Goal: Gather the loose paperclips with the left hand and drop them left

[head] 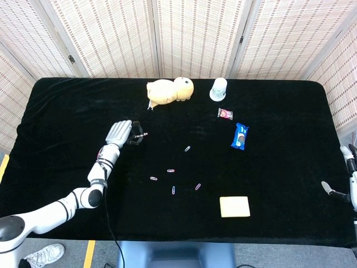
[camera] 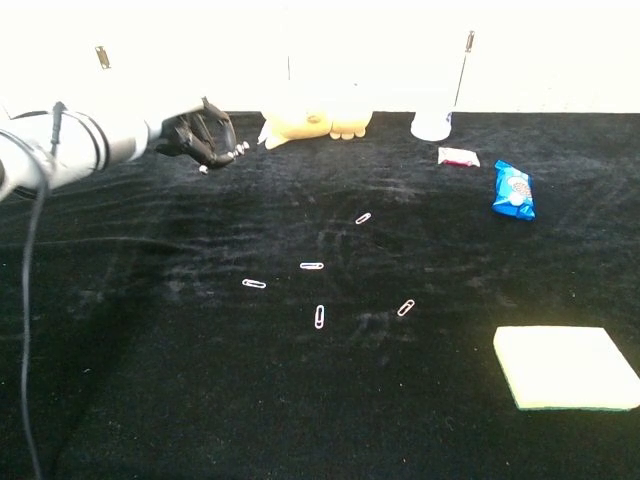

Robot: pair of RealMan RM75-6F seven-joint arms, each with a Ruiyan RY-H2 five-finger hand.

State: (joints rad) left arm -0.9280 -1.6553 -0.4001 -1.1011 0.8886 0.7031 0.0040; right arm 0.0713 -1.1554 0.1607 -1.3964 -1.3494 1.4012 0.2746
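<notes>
Left hand (head: 124,134) above the table, fingertips apparently pinching a paperclip (camera: 243,147); five loose paperclips (camera: 312,266) nearby.

table (head: 290,184): matt black cloth, velvety nap
paperclips (camera: 319,316): thin wire, slight sheen
sponge (camera: 565,366): pale yellow, matt, porous-looking
blue packet (camera: 513,190): glossy wrapper
toy (head: 169,90): soft yellow plush
left hand (head: 119,133): smooth grey-white shell, dark fingers
cup (head: 218,89): smooth white

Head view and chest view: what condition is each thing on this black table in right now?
left hand: raised, fingers curled, pinching something small I cannot identify
right hand: at the table's right edge, only partly visible
paperclips: five loose, flat, scattered
white cup: upside down
blue packet: lying flat, sealed
yellow sponge: lying flat
plush toy: on its side
</notes>
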